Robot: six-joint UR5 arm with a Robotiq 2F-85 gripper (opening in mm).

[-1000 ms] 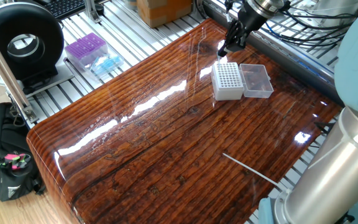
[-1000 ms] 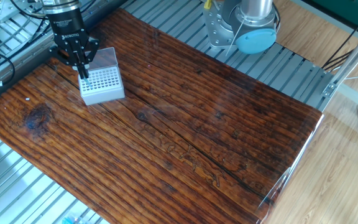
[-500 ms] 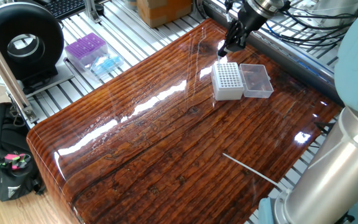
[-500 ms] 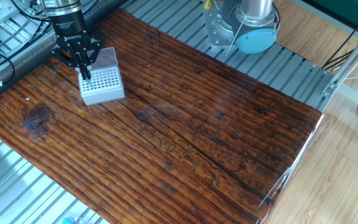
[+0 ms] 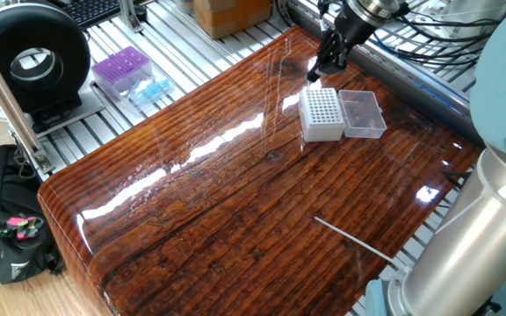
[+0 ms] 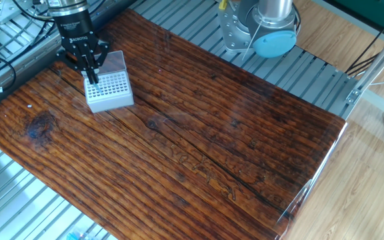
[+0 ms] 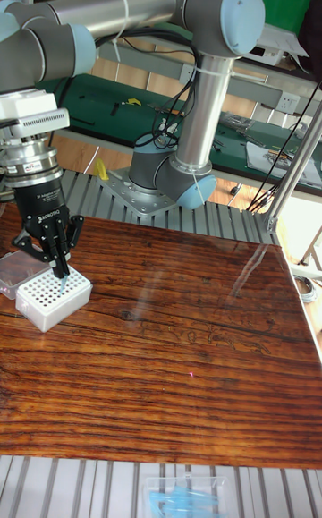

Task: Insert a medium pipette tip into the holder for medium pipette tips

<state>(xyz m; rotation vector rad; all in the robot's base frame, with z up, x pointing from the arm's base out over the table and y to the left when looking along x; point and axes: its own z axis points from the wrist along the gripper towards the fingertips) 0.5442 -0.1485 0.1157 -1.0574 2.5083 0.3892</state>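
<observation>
At the bottom edge of the tall fixed view a light-blue pack point(image 7: 185, 491) lay on the slatted metal frame point(image 7: 80, 487) below the wooden table point(image 7: 179, 375), whose glossy brown boards filled the lower half of the frame. Further up, at the left edge, the white holder for medium pipette tips point(image 7: 53, 298) sat on the wood, its top a grid of small holes, with its clear lid point(image 7: 18, 269) lying open just behind it and attached along one side. Directly above the holder's far part the gripper point(image 7: 61, 278) pointed down at a slant, its two dark fingers point(image 7: 55, 260) drawn close together and pinching the medium pipette tip point(image 7: 63, 285), a bluish sliver whose lower end reached the grid; whether it was already seated in a hole could not be told. In the other fixed view the same gripper point(image 6: 93, 80) stood at the upper left over the holder point(image 6: 109, 92), the tip there too small to make out. In one fixed view the holder point(image 5: 321, 115) and lid point(image 5: 362, 114) lay right of centre in the upper part, the gripper point(image 5: 315, 74) at the holder's far corner, a thin white cable-tie end sticking out from the arm over the wood toward the lower right, and a purple tip box point(image 5: 121, 70) on the frame in the upper left. Behind the table in the tall view rose the grey arm point(image 7: 201, 89) with its pale blue joint caps
</observation>
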